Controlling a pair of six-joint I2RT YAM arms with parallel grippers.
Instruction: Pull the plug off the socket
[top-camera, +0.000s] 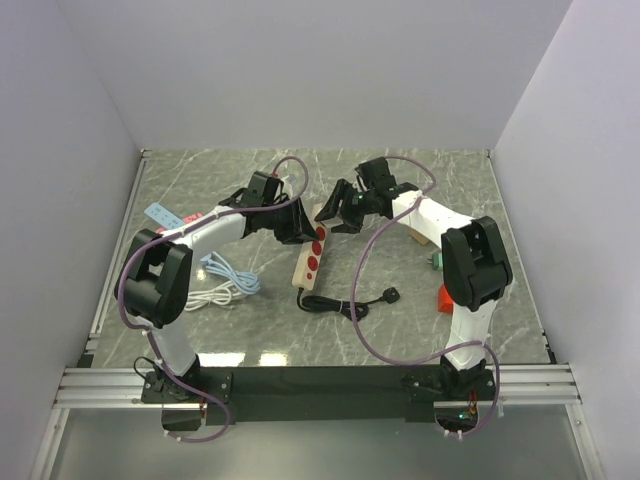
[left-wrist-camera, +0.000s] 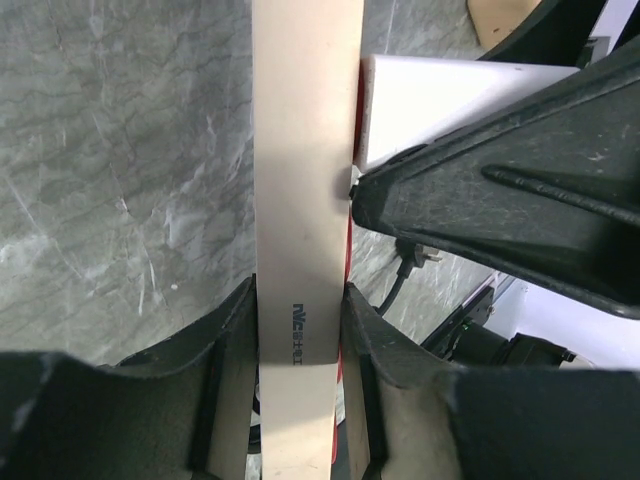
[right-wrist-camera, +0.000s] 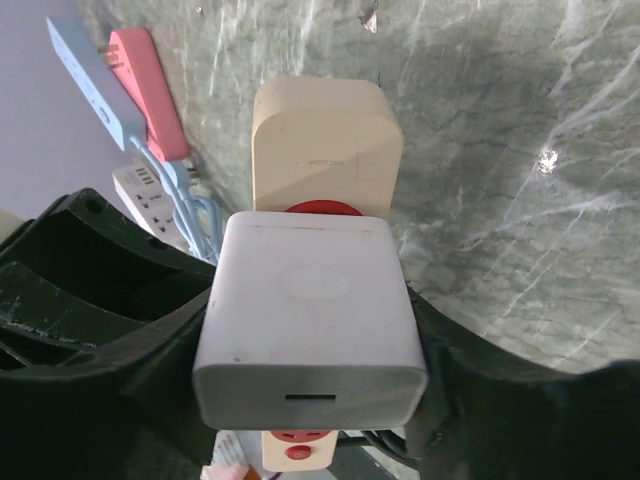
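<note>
A beige power strip with red sockets (top-camera: 309, 258) is held up over the middle of the table. My left gripper (left-wrist-camera: 297, 345) is shut on the strip (left-wrist-camera: 300, 190), one finger pressed on the socket face and one on the back. A white cube-shaped plug (right-wrist-camera: 312, 320) sits in a red socket near the strip's far end (right-wrist-camera: 325, 140). My right gripper (right-wrist-camera: 312, 350) is shut on the plug, its black fingers (right-wrist-camera: 160, 340) touching both side faces. In the left wrist view the plug (left-wrist-camera: 440, 95) shows beside the right gripper's black finger. From above, both grippers (top-camera: 295, 222) (top-camera: 342, 212) meet over the strip's far end and hide the plug.
A blue strip (top-camera: 160, 213) and a pink strip (top-camera: 195, 217) lie at the left, with a white strip and coiled cable (top-camera: 215, 288) nearer. The beige strip's black cable and plug (top-camera: 390, 295) trail right. A red object (top-camera: 443, 297) and a green one (top-camera: 437, 260) sit beside the right arm.
</note>
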